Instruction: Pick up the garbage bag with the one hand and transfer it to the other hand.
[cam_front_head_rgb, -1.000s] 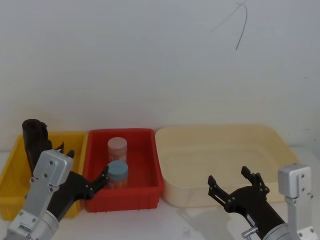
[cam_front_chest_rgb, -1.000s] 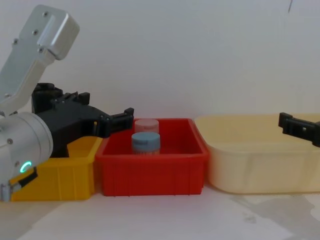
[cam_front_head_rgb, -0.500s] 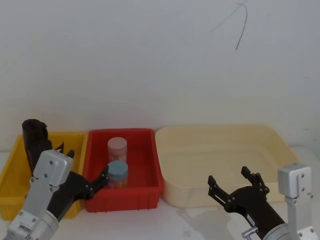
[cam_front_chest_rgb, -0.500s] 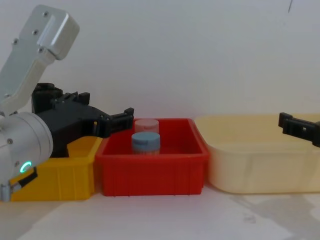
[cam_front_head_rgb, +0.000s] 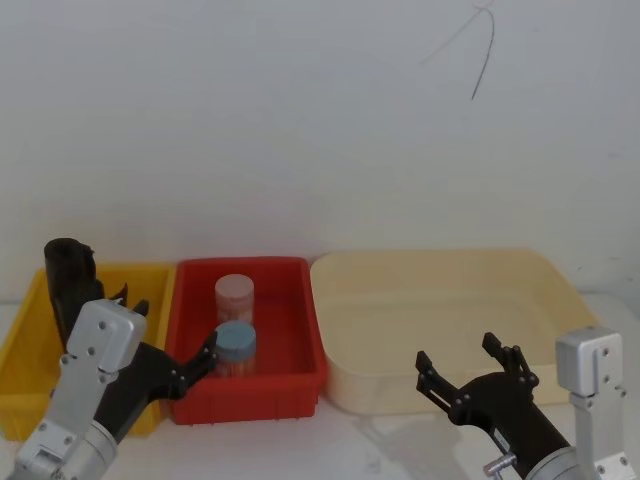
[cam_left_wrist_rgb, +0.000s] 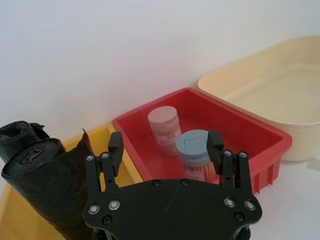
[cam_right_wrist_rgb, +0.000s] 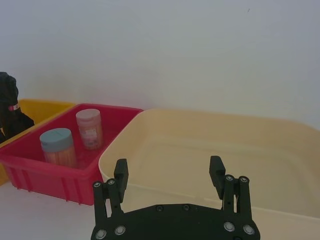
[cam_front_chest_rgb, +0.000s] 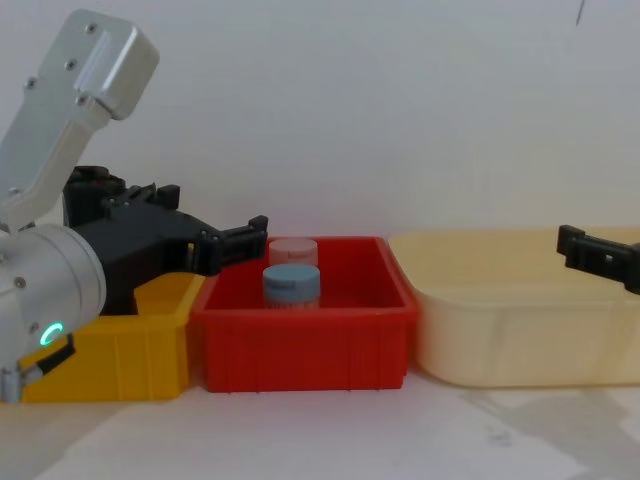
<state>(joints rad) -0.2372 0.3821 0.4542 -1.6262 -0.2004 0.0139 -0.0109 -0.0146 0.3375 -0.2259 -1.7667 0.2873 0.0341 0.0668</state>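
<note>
Left wrist view: the bag (cam_left_wrist_rgb: 17, 134), a plain black roll, stands upright at the back of the yellow bin (cam_front_head_rgb: 22, 340). A second roll with a red mark (cam_left_wrist_rgb: 42, 190) stands just in front of it, touching or nearly so. The left gripper (cam_left_wrist_rgb: 165, 142) has its fingers spread wide and holds nothing. It hangs at the front of the bins, about where the yellow bin meets the red bin (cam_front_head_rgb: 250, 392), near the bag but apart from it. It points more at the two jars (cam_left_wrist_rgb: 197, 155) than at the rolls. The right gripper (cam_right_wrist_rgb: 168, 170) is also spread and empty, low in front of the cream tub (cam_front_head_rgb: 440, 300), well apart from the bag. Progress looks like zero: no grasp, no lift, no handover. The left gripper likely needs to swing toward the back roll and avoid the marked one.
</note>
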